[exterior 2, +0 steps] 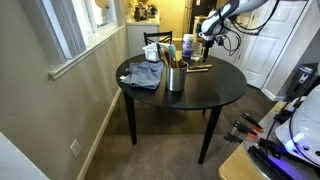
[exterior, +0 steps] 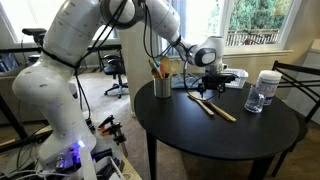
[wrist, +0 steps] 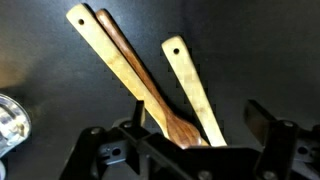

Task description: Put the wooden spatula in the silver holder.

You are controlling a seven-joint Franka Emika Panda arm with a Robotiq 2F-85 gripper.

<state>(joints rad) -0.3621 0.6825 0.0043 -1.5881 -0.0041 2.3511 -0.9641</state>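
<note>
Round black table [exterior: 215,135] in a windowed, carpeted room. It carries one silver holder [exterior: 163,86], one clear jar [exterior: 261,93] and three loose wooden utensils [wrist: 130,65]. The pincer [wrist: 178,128] above them is released.

Utensils [exterior: 157,68] stick up from the silver holder [exterior: 162,87], crowding its mouth. Bare black table [exterior: 200,135] lies open between it and the loose wooden utensils [exterior: 214,106]. A clear jar [exterior: 264,90] stands on their other side.
</note>
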